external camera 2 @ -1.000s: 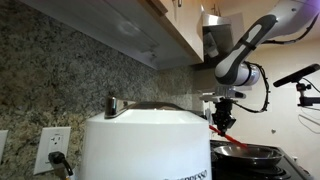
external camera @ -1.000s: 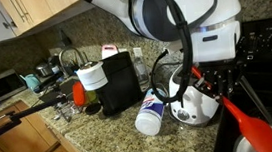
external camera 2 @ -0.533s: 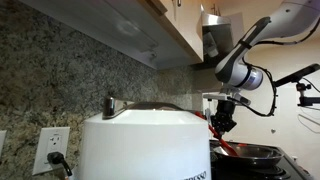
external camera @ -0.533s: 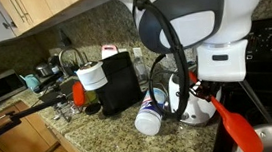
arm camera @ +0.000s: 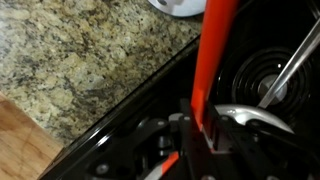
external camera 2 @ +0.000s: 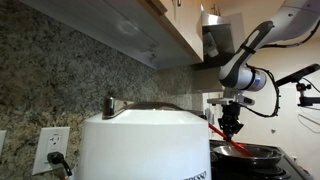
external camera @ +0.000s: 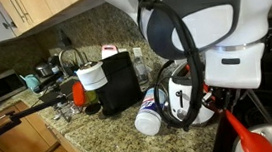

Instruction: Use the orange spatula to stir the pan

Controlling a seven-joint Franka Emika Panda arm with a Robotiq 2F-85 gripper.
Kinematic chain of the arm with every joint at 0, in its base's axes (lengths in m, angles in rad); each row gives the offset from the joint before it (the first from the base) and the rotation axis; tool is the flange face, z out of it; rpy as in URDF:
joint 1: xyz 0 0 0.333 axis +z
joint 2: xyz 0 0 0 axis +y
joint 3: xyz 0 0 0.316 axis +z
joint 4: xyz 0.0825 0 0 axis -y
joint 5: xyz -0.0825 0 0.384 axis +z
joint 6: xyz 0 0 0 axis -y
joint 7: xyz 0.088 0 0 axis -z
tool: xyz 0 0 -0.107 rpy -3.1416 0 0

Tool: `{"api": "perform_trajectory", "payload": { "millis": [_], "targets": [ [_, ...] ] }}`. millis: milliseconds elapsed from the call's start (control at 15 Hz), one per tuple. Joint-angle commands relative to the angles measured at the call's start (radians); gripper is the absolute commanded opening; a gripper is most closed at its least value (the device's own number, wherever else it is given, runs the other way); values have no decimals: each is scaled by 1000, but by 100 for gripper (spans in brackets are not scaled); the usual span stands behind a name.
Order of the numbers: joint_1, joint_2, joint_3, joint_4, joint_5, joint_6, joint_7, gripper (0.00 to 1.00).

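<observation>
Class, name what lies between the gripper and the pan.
The orange spatula, held by the gripper, slants down toward the pan, in an exterior view.

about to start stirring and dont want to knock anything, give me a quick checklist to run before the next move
1. Grip on the orange spatula: ok, the gripper fingers are closed on its handle.
2. Blade inside the pan: cannot tell; it is down by the rim, but contact is unclear.
3. Pan sitting on the stove: ok.
4. What is in the pan: cannot tell, the inside is only partly visible.
5. Tipped white bottle on the counter: ok, it lies apart from the spatula.
</observation>
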Motion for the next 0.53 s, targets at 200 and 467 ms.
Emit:
{"api": "perform_trajectory", "payload": {
  "millis": [200,467],
  "targets": [
    [87,-54,-73,-40,-210,6,255,4],
    [132,-126,-78,-93,-346,19,350,4]
  ]
}}
